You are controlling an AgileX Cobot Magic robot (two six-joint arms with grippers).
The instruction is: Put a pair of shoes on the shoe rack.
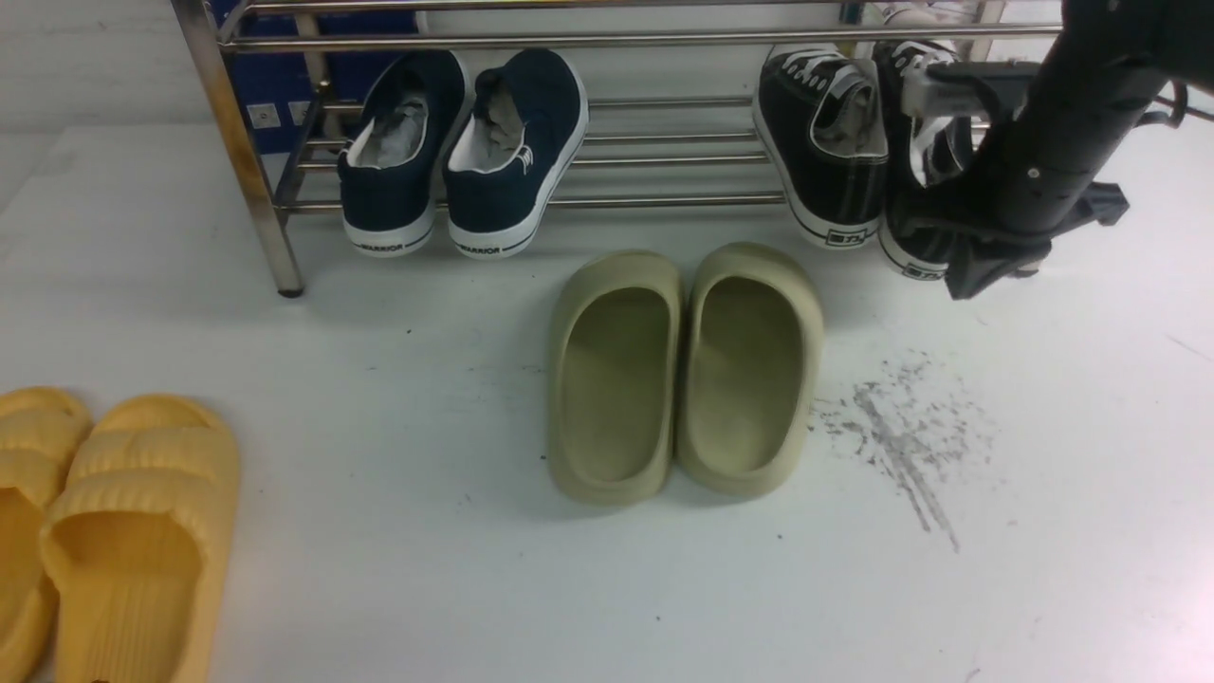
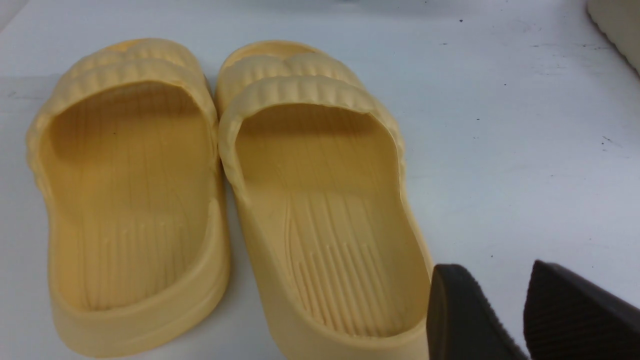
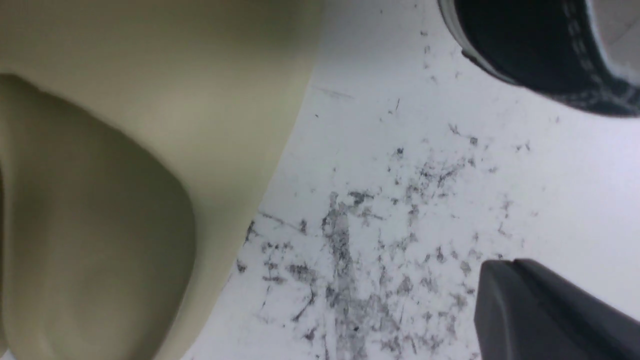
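reaching: our right claw hangs near the right end of the shoe rack, just in front of the black sneakers, and it grasps nothing.
right claw: clenched, its dark tip over bare counter beside the scuff marks.
left claw: our left claw hovers by the heel of the yellow slippers; the two fingers stand a little apart with nothing between them, so we call it released.
shoe rack: at the far edge of the counter, steel rails in tiers; navy sneakers lean on its left part, the black pair on its right, and the middle of the lower rails is bare.
olive slippers: the olive slippers sit side by side on the counter just in front of that gap, toes toward the rack.
step in hand: we judge one pair looks placed and the next pickup has not begun.
next move: we think each claw must open over a slipper's rim, pinch it, and lift both toward the free rails; which pair goes next we cannot tell.
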